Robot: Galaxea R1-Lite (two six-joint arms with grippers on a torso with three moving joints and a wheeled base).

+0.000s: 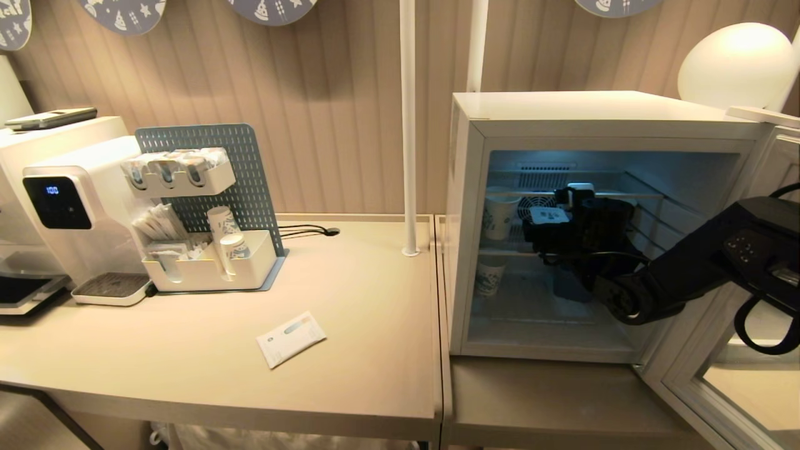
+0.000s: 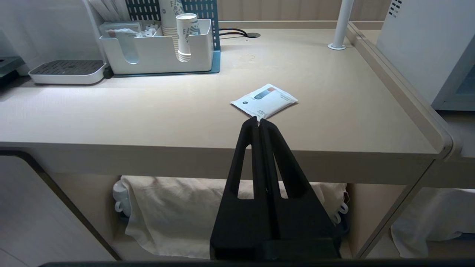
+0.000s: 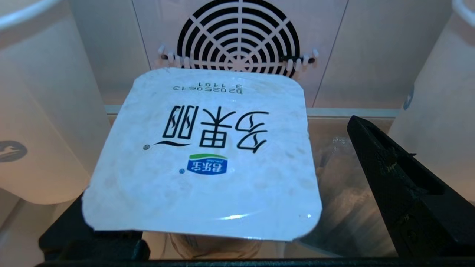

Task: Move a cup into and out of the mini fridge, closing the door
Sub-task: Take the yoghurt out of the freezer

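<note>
Item: mini fridge (image 1: 600, 119), white, at the 3 o'clock side of the head view, standing on a lower tabletop (image 1: 550, 400). The door (image 1: 719, 375) is swung fully open toward 4 o'clock, its grey frame and glass pane showing at the lower corner.

Item: right pincer (image 3: 237, 207), reaching inside the fridge on a black arm that enters from 3 o'clock. Its jaws stand wide, one finger (image 3: 393, 178) on one side of the cup, the other low under the lid's edge on the opposite side. Whether either finger touches the cup cannot be told.

Item: the cup (image 3: 204, 155), white, with a square sealed lid bearing printed characters and a blue-green logo. It sits between the spread fingers, in front of the round fan grille (image 3: 239, 35) on the back wall.

Obstructions: a patterned paper cup (image 1: 500, 215) on the upper wire shelf at 9 o'clock of the pincer, and a second paper cup (image 1: 489, 278) below it. Pale cup walls stand close on both sides in the right wrist view.

Item: left pincer (image 2: 258, 122), fingers pressed together and empty, held just in front of the main tabletop (image 2: 148, 111).

Other: white sachet (image 1: 290, 338), organiser with pegboard (image 1: 212, 250), water dispenser (image 1: 69, 206), white pole (image 1: 408, 125), round lamp (image 1: 737, 62).
</note>
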